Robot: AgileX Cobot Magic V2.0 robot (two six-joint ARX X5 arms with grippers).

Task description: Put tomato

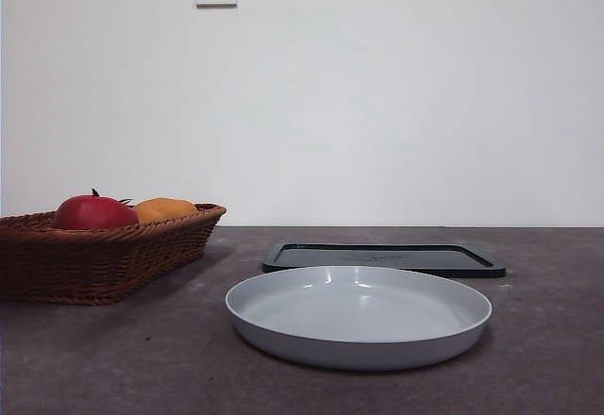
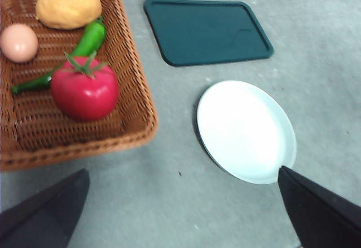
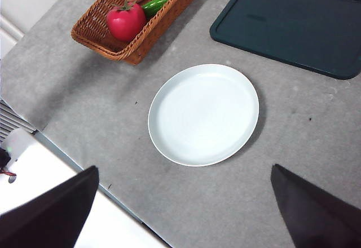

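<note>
Glossy red round tomato (image 2: 84, 93) lying in brown woven wicker basket (image 2: 138, 98) beside slim green pepper (image 2: 84, 45). Left hand (image 2: 180, 214) spread wide, high over grey bench (image 2: 169, 203). Right hand (image 3: 183, 214) likewise apart above round white plate (image 3: 203, 114).

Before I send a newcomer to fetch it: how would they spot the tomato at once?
Find the brown wicker basket beside the white plate. The tomato lies inside, against a green pepper. It is the only glossy red fruit, larger than the pale pink one and the orange-yellow one.
</note>
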